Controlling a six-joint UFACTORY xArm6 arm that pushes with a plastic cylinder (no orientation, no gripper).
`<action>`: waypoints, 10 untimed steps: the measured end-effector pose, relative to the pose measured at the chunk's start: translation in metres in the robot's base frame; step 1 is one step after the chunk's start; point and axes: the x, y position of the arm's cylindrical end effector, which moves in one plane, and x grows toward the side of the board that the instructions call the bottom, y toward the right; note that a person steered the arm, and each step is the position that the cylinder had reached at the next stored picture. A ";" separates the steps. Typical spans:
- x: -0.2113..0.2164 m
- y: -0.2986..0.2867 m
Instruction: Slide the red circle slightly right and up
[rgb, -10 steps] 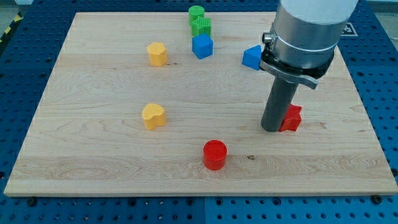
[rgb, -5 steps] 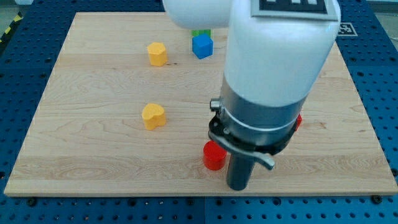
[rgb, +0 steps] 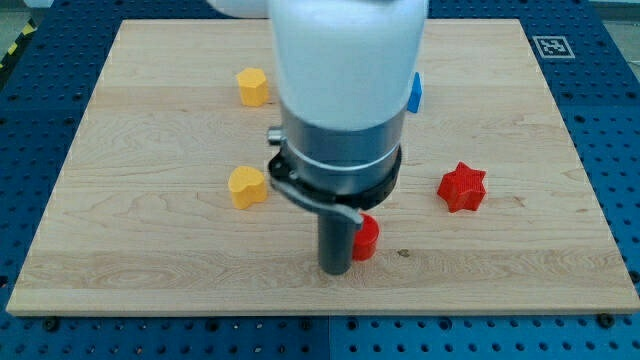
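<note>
The red circle (rgb: 367, 237) sits low on the wooden board (rgb: 150, 250), a little right of centre, and the rod hides its left half. My tip (rgb: 334, 268) rests on the board touching the red circle's lower left side. The arm's big white and grey body fills the view's upper middle and hides the blocks behind it.
A red star (rgb: 462, 187) lies to the right of the circle. Two yellow blocks lie on the left, one at mid-height (rgb: 246, 186) and one near the top (rgb: 253, 87). A sliver of a blue block (rgb: 414, 91) shows beside the arm body.
The arm has swung from the red star, across the bottom of the board, to the left side of the red circle. The red circle has shifted slightly to the right.
</note>
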 end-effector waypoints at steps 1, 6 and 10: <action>-0.015 0.013; 0.000 0.055; -0.029 0.055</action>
